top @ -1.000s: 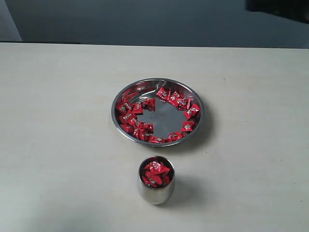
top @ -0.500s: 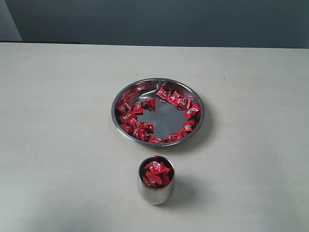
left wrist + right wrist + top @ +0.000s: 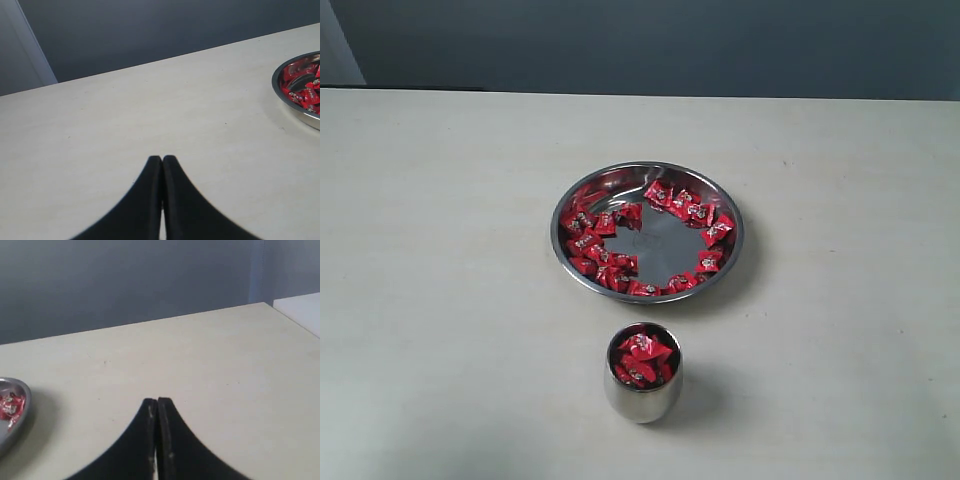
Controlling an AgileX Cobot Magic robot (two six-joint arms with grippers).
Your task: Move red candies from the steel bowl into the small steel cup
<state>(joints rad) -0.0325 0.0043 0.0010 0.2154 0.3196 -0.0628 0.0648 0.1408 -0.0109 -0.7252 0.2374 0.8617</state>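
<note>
The steel bowl (image 3: pixel 665 248) is a wide, shallow round dish of polished metal with a rolled rim. It sits a little beyond the middle of the matte, pale cream worktop (image 3: pixel 440 300). Its flat mirror-like centre is bare, and the red candies (image 3: pixel 603 222) lie in a ring against its sloping wall, thickest on the left and near sides. Each one is a small crinkled square of glossy red foil with a silvery-dark mark. Nearer the camera and apart from the bowl, with a strip of worktop between them, the small steel cup (image 3: pixel 642 400) stands upright. It is egg-sided and reflective, and candies fill it to about the lip. Smooth worktop spreads broadly to both sides and runs back to a straight far edge under a dark grey-blue wall (image 3: pixel 640 40). The left hand (image 3: pixel 162 162) is fully closed, its tapered black fingers pressed together on nothing, with the bowl's rim off to one side. The right hand (image 3: pixel 157 404) is closed the same way and also holds nothing.
</note>
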